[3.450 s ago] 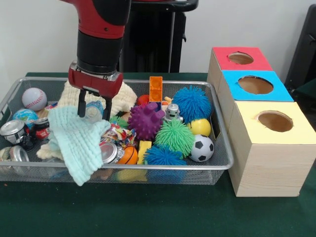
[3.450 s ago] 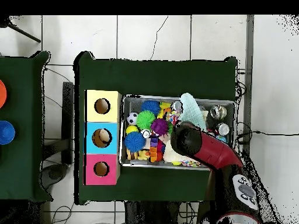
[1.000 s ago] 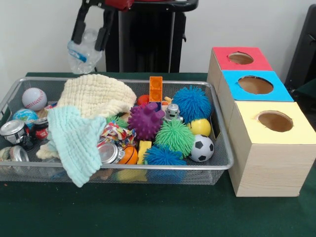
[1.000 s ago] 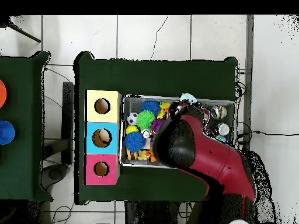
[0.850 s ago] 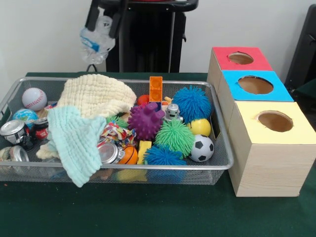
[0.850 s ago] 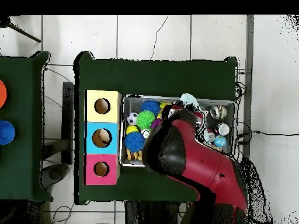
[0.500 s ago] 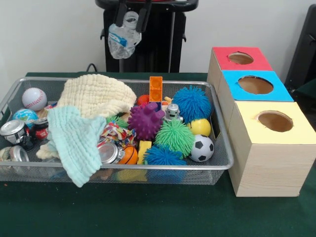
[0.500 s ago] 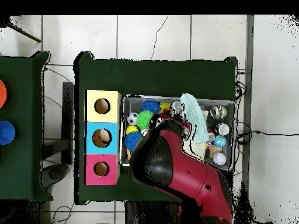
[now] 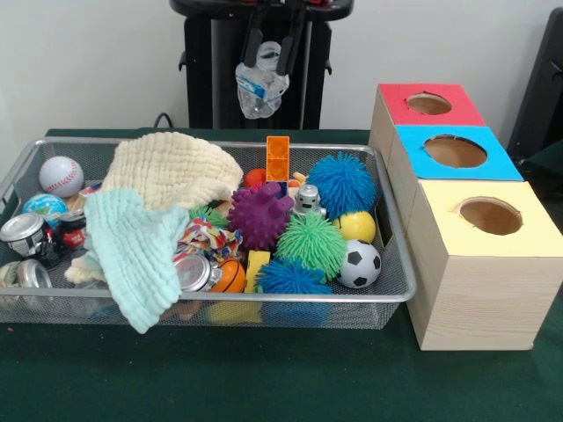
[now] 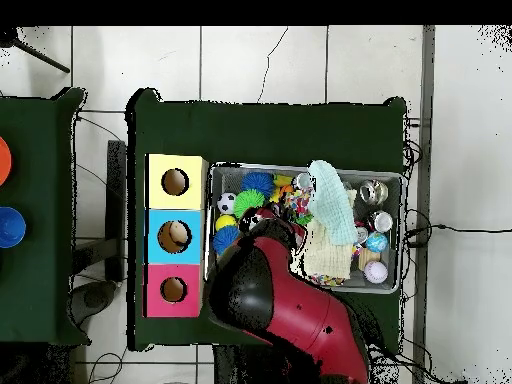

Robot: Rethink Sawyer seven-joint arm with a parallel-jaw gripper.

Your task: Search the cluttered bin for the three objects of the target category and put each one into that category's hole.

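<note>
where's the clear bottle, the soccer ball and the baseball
clear bottle (image 9: 257,90), front view, its crumpled body below the hand
soccer ball (image 9: 359,264), front view, middle of the ball
baseball (image 9: 61,176), front view, middle of the ball

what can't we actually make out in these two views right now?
- Overhead view: the arm covers the gripper, the bottle and part of the bin.
- Front view: the two cloths hide whatever lies beneath them.
- Front view: inside of the three box holes is dark; contents unknown.
- Front view: bottle label too small to read.

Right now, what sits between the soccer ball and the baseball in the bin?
Front view: between the soccer ball and baseball lie spiky balls, a rope toy and two cloths, mint and cream.
</note>
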